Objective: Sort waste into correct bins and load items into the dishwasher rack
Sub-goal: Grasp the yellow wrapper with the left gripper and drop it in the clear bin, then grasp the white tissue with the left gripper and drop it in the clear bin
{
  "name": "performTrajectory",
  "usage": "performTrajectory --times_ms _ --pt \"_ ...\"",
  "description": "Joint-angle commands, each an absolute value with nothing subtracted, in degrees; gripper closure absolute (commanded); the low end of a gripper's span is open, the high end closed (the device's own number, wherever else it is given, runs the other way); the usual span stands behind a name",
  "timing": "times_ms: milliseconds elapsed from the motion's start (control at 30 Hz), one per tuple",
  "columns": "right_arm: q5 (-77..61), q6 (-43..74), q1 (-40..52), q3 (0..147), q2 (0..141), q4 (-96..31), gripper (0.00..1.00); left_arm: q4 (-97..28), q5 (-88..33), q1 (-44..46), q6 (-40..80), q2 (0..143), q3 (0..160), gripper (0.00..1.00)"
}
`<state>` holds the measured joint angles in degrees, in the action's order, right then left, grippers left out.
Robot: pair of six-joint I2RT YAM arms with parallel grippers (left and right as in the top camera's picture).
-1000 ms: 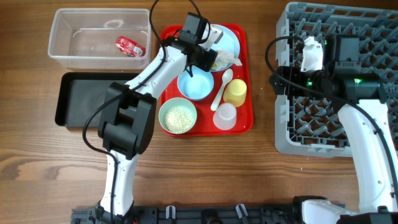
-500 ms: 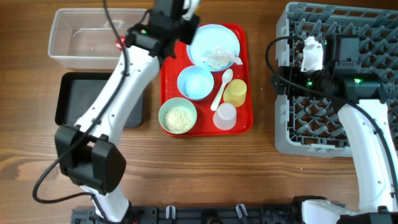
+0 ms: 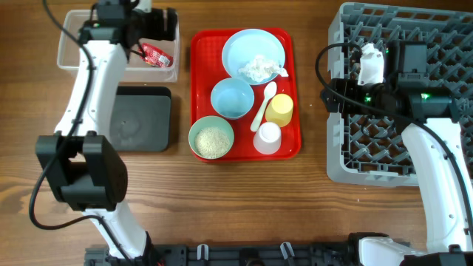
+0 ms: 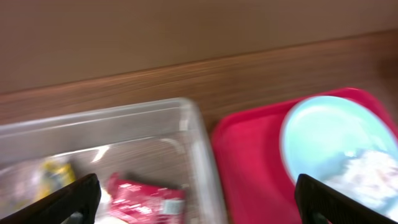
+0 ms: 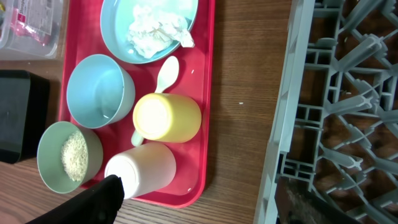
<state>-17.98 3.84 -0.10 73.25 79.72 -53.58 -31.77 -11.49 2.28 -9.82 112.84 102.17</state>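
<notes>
My left gripper (image 3: 157, 28) hangs over the clear tub (image 3: 74, 52), jaws wide open and empty (image 4: 199, 208). Below it in the tub lie a red wrapper (image 4: 146, 199) and a yellow wrapper (image 4: 56, 174). On the red tray (image 3: 201, 44) sit the pale blue plate (image 3: 253, 46) with the white napkin (image 3: 259, 68), a blue bowl (image 3: 232, 98), a green bowl (image 3: 211, 138) of rice, the white spoon (image 3: 264, 106), a yellow cup (image 3: 279, 109) and a whitish cup (image 3: 267, 137). My right gripper (image 5: 199, 208) is open and empty at the left edge of the grey rack (image 3: 355, 140).
The black tray (image 3: 140, 118) lies below the clear tub, left of the red tray. A strip of bare wood separates the red tray from the rack. The right arm's cables loop over the rack's left rim.
My left arm swung left from the plate to above the clear tub, and its jaws opened. The right arm has not moved.
</notes>
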Motion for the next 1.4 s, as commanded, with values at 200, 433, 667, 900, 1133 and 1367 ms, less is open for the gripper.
performTrajectory --times_ms 200,433,667,900,1133,1367 --pt "-17.67 4.64 -0.25 74.13 80.27 -54.00 0.15 -25.15 -15.07 21.50 -10.09 118.74 102.32 0.00" --pt "-17.65 4.67 -0.25 74.13 80.27 -55.13 0.13 -20.82 -14.50 27.62 -10.11 129.71 102.32 0.00" --pt "-17.65 4.67 -0.25 74.13 80.27 -55.88 0.13 -18.26 -13.89 28.01 -10.09 134.98 102.32 0.09" --pt "-17.67 4.64 -0.25 74.13 80.27 -56.21 0.13 -18.61 -13.89 27.97 -10.09 135.87 102.32 0.82" --pt "-17.65 4.64 -0.25 74.13 80.27 -56.16 0.13 -17.58 -12.75 26.26 -5.48 131.94 103.53 0.96" --pt "-17.65 4.67 -0.25 74.13 80.27 -56.03 0.13 -23.57 -11.88 17.80 -1.87 116.31 103.53 0.96"
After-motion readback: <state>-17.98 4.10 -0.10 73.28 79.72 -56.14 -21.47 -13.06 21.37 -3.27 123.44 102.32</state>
